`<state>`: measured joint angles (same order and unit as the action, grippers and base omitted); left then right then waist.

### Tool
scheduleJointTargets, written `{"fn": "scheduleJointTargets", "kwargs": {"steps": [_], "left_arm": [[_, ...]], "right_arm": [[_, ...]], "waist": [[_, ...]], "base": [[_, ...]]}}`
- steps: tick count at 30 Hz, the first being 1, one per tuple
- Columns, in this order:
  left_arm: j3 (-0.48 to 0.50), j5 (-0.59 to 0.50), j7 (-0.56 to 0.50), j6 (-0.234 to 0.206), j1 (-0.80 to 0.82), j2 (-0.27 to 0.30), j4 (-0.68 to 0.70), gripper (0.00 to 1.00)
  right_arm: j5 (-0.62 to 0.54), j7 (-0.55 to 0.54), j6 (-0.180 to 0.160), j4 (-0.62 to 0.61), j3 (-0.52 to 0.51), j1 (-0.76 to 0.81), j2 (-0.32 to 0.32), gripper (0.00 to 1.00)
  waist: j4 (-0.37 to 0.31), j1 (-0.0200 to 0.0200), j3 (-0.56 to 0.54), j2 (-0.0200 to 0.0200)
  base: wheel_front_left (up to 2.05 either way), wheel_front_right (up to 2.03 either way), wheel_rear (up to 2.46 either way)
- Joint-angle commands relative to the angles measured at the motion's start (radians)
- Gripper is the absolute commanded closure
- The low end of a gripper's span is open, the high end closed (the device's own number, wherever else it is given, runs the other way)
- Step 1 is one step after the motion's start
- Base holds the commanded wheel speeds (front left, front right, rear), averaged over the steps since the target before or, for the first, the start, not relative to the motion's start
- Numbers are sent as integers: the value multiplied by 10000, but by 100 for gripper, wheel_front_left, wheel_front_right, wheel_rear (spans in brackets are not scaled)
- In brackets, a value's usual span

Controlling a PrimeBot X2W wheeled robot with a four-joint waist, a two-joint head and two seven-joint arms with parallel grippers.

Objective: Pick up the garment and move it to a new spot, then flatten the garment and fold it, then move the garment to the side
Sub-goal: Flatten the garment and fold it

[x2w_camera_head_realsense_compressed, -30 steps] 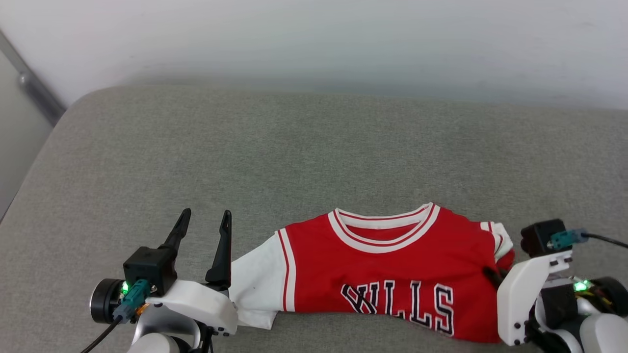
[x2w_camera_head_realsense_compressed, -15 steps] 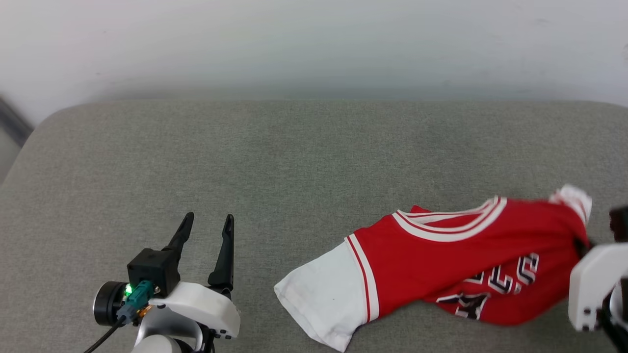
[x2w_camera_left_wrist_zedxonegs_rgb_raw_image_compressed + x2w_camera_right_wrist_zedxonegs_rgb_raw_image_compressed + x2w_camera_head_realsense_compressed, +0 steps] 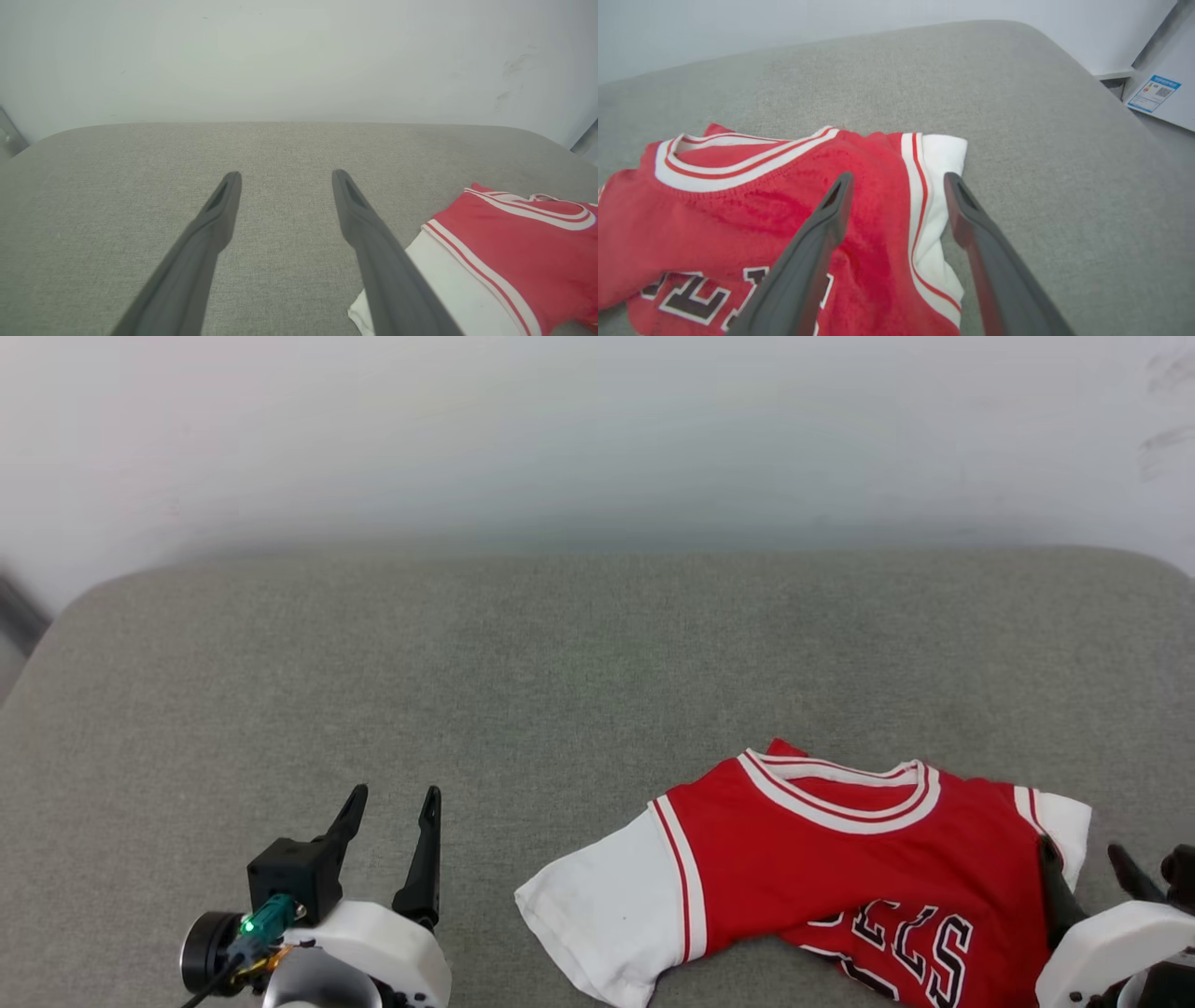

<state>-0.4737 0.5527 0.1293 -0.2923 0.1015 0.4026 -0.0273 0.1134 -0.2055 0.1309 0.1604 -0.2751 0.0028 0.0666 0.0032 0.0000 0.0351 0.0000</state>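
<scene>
Left gripper: near left, over the bare grey cushion, fingers spread wide with nothing between them. The left wrist view shows the same, both fingers above plain upholstery. A strip of bare cushion separates it from the garment.

Garment: lies on the near right part of the cushion, front up, with the collar toward the far side. The left white sleeve is spread flat, pointing left and near. The red body is rumpled and its lower part is bunched. The black white-outlined letters sit at the near edge, partly cut off by the frame. The short right sleeve is at the garment's right end.

Right gripper: near right corner, jaws wide apart, not clamped on anything. In the right wrist view its left finger is over the red body, just inside the striped armhole trim. Its right finger is at the outer edge of the white sleeve, over cushion. So the right sleeve and its trim lie between the two fingers. Can't tell whether either finger touches the cloth.

Far right in the right wrist view: a white panel with a blue label, past the cushion's right edge. A pale wall runs along the far side.
</scene>
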Motion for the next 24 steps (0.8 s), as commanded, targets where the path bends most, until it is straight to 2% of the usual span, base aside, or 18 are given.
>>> {"fn": "scheduleJointTargets", "kwargs": {"steps": [1,8,16,20,24], "left_arm": [[27,54,4,-92,-199,37,-22,0],[-17,183,-73,-164,-507,71,17,0],[-61,294,-233,-161,-549,135,-104,0],[-284,487,-968,165,-66,181,-350,0],[-802,718,-2256,828,821,181,-628,0]], "right_arm": [[-114,550,-3,-260,104,-6,-78,0],[-7,1854,-3,-1329,1153,134,-164,0],[131,2029,-3,-2000,1883,431,-176,0],[267,2018,-3,-2265,2050,490,-176,0],[317,1937,-3,-2461,2136,316,-176,0]], "waist": [[-72,0,-300,0],[-42,0,-614,0],[-19,0,-683,0],[-85,0,-526,0],[-230,0,-109,0]], "base": [[0,0,0],[0,0,0],[0,0,0],[0,0,0],[0,0,0]]}}
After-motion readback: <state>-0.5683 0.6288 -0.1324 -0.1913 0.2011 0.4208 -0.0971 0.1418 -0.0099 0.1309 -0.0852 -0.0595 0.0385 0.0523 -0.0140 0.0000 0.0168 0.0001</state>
